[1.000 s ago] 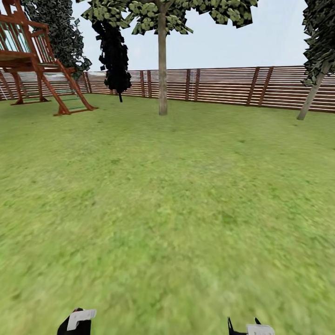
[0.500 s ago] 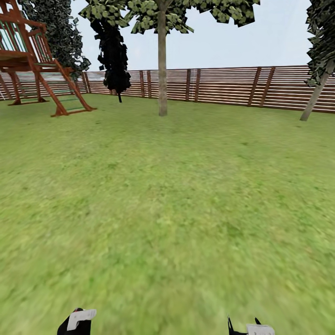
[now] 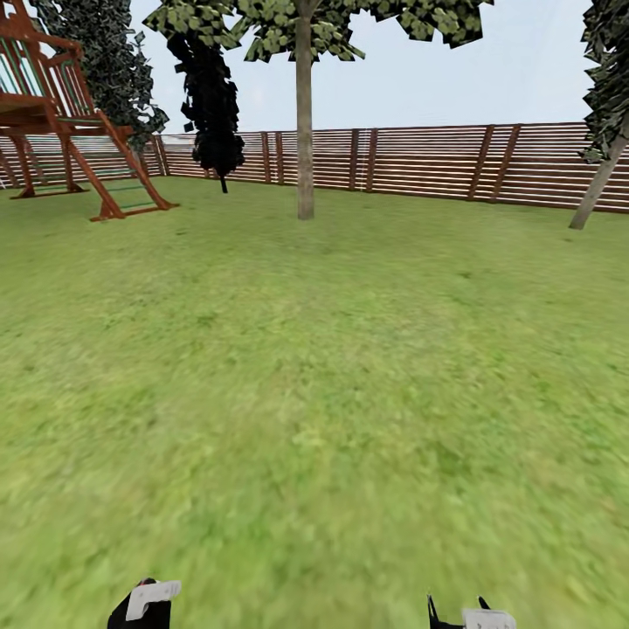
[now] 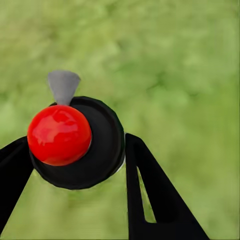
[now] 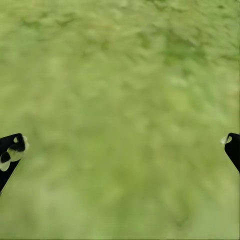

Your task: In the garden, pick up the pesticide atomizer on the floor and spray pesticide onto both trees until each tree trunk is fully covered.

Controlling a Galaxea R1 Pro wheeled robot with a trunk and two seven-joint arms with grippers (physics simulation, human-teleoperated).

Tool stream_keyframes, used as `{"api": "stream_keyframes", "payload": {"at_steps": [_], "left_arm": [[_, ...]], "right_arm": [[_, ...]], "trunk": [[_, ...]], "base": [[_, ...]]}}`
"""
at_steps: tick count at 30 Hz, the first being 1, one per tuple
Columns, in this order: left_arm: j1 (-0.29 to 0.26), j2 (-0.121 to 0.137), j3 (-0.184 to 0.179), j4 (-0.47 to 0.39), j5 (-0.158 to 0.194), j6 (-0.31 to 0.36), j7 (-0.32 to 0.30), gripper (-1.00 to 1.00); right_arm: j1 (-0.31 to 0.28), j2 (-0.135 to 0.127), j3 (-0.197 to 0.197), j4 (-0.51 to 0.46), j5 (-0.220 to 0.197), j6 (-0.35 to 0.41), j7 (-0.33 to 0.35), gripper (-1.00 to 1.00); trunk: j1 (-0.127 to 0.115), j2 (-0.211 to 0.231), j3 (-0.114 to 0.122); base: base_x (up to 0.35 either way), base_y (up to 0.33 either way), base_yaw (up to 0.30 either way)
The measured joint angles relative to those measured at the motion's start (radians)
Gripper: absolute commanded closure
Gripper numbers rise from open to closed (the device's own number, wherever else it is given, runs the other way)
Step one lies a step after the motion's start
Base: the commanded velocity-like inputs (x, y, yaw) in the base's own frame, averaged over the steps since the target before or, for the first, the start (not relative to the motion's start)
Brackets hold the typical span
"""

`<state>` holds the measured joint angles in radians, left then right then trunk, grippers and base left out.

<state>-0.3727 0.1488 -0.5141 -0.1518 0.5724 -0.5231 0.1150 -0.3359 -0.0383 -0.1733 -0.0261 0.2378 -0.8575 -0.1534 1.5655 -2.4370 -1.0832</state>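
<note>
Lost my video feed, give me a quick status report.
Left gripper shut on the pesticide atomizer. Right gripper open, empty. Tree trunk ahead across lawn; nothing between.

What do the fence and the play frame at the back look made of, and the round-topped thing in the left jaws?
The fence: brown horizontal slats on posts, likely stained wood. The play frame: reddish-brown beams, probably wood too. The held object: glossy red dome on a matt black disc with a grey nozzle, plausibly plastic.

You have two pale-trunked trees: one (image 3: 304, 122) mid-lawn, one (image 3: 599, 183) leaning by the lawn's right edge. Two dark-leaved trees (image 3: 210, 96) stand near one wooden play frame (image 3: 79, 114). One slat fence (image 3: 419, 162).
</note>
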Motion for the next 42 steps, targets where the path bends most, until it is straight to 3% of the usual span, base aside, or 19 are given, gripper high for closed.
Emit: {"api": "stream_keyframes", "payload": {"at_steps": [42], "left_arm": [[0.000,0.000,0.000,0.000,0.000,0.000,0.000,1.00]], "right_arm": [[0.000,0.000,0.000,0.000,0.000,0.000,0.000,-1.00]], "trunk": [[0.000,0.000,0.000]], "base": [[0.340,0.000,0.000]]}}
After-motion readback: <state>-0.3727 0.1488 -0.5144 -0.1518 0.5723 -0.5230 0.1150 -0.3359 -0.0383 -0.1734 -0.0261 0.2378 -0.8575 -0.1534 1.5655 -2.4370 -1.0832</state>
